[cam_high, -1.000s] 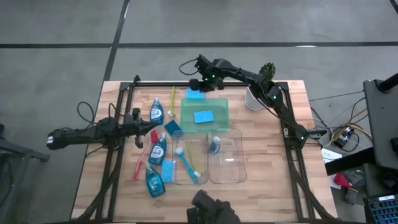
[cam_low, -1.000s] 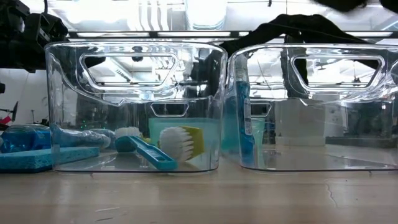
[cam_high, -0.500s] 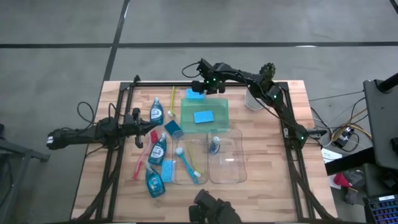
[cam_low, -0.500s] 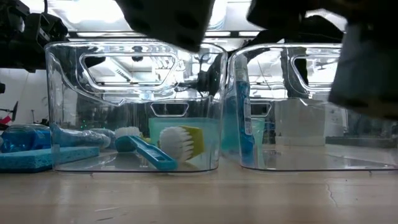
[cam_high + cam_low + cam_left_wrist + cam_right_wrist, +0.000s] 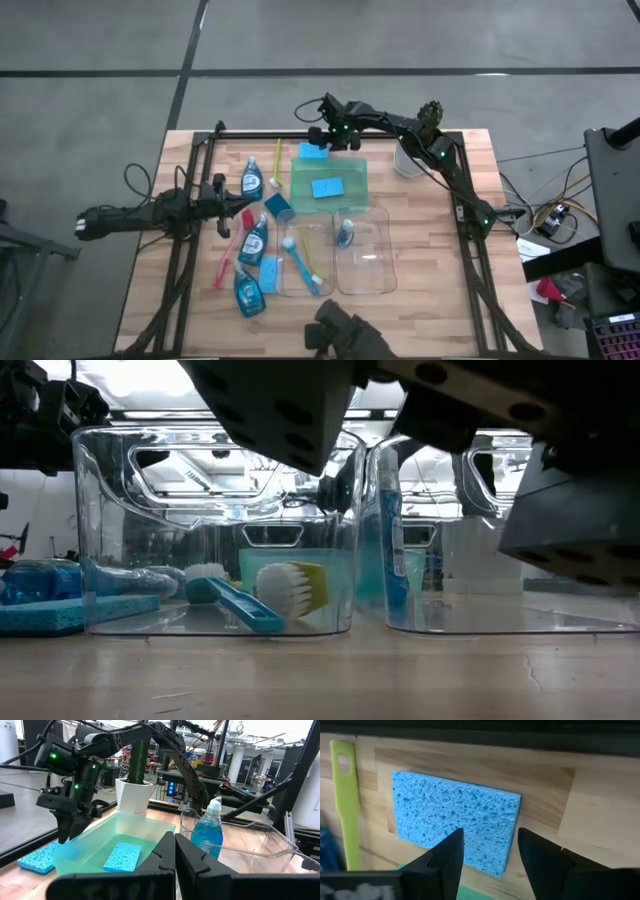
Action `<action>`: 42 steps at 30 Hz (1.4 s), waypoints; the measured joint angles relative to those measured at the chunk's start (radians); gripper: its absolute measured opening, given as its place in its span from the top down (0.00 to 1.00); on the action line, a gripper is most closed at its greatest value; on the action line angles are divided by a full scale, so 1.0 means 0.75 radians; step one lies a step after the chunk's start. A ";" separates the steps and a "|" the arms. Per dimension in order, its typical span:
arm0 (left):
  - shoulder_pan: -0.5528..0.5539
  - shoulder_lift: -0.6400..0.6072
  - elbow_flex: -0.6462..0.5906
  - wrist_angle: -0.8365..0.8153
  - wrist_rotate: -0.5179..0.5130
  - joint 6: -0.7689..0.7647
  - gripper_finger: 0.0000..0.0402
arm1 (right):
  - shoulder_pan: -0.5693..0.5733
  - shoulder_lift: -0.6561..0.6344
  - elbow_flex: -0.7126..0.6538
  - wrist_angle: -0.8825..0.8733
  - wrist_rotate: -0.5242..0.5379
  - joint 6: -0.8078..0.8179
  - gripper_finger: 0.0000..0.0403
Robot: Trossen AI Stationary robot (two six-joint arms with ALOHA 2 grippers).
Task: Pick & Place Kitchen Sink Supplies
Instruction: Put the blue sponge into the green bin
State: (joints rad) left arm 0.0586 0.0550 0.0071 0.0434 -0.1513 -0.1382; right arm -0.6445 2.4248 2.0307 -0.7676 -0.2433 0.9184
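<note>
The right hand (image 5: 487,852) hangs directly above a blue sponge (image 5: 455,822) lying flat on the tabletop (image 5: 430,250) just beyond the far edge of the green tray (image 5: 355,185). Its two fingers are spread apart and hold nothing; seen from the wrist, they straddle the sponge's near end, one over the sponge and one just off its edge. The sponge is a flat rectangle whose long axis runs along the tray's far edge, and the fingers are spread along that axis, so the hand would have to turn to close across its short side. A yellow-green brush (image 5: 347,802) lies near the sponge's far end, its handle crossing the sponge's long axis.

This arm is clearly the nearer one. The left hand (image 5: 175,857) waits well away on the other side of the tray, among the bottles (image 5: 252,238), with its fingers closed together and empty. A second sponge (image 5: 326,187) already lies in the tray.
</note>
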 joint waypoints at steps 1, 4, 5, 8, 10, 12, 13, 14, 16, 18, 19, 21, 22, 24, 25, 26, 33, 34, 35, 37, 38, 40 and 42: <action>0.000 0.000 0.000 0.000 0.000 0.000 1.00 | -0.002 0.000 -0.004 0.003 -0.009 0.002 0.55; 0.000 0.000 0.000 0.000 0.000 0.000 1.00 | -0.011 0.000 -0.028 0.056 -0.055 0.037 0.56; 0.000 0.000 0.000 0.000 0.000 0.000 1.00 | -0.014 -0.001 -0.041 0.079 -0.068 0.059 0.57; 0.000 0.000 0.000 0.000 0.000 0.000 1.00 | -0.017 0.000 -0.075 0.143 -0.091 0.108 0.60; 0.000 0.000 0.000 0.000 0.000 0.000 1.00 | -0.016 -0.001 -0.096 0.196 -0.097 0.142 0.63; 0.000 0.000 0.001 0.000 0.001 0.000 1.00 | -0.019 -0.002 -0.108 0.208 -0.097 0.168 0.66; 0.000 0.000 0.000 0.000 0.000 0.000 1.00 | -0.022 -0.002 -0.110 0.207 -0.101 0.171 0.67; 0.000 0.000 0.000 0.000 0.000 0.000 1.00 | -0.027 -0.002 -0.110 0.207 -0.107 0.173 0.69; 0.000 0.000 0.000 0.000 0.001 0.000 1.00 | -0.032 -0.002 -0.110 0.203 -0.110 0.173 0.74; 0.000 0.000 0.000 0.000 0.000 0.000 1.00 | -0.037 -0.002 -0.111 0.201 -0.109 0.162 0.81; 0.000 0.000 0.000 0.000 0.001 0.000 1.00 | -0.039 -0.002 -0.115 0.201 -0.106 0.157 0.85; 0.000 0.000 0.000 0.000 0.001 0.000 1.00 | -0.044 -0.002 -0.119 0.196 -0.106 0.143 0.94; 0.000 0.000 0.000 0.000 0.001 0.000 1.00 | -0.046 -0.002 -0.119 0.195 -0.106 0.140 0.96; 0.000 0.000 0.000 0.000 0.000 0.000 1.00 | -0.046 -0.002 -0.119 0.195 -0.106 0.137 0.97; 0.000 0.000 0.001 0.000 0.001 0.000 1.00 | -0.046 -0.002 -0.117 0.194 -0.105 0.134 0.98; 0.000 0.000 0.000 0.000 0.001 0.000 1.00 | -0.046 -0.002 -0.111 0.190 -0.104 0.127 0.98; 0.000 0.000 0.000 0.000 0.001 0.000 1.00 | -0.042 -0.008 -0.034 0.078 -0.101 0.030 0.98; 0.000 0.000 0.001 0.000 0.001 0.000 1.00 | -0.039 -0.011 -0.021 0.053 -0.101 0.017 0.98; 0.000 0.000 0.001 0.000 0.001 0.000 1.00 | -0.035 -0.013 -0.008 0.034 -0.099 -0.001 0.98; 0.000 0.000 0.000 0.000 0.001 0.000 1.00 | -0.025 -0.014 0.012 0.010 -0.100 -0.019 0.98; 0.000 0.000 0.000 0.000 0.001 0.000 1.00 | -0.019 -0.014 0.022 0.006 -0.101 -0.025 0.98; 0.000 0.000 0.000 0.000 0.001 0.000 1.00 | -0.009 -0.013 0.048 0.004 -0.101 -0.034 0.98; -0.001 0.000 0.001 0.000 0.001 0.000 1.00 | 0.002 -0.014 0.082 0.002 -0.102 -0.039 0.98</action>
State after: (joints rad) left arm 0.0582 0.0547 0.0074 0.0437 -0.1509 -0.1383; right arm -0.6427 2.4145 2.0920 -0.7662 -0.3195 0.8891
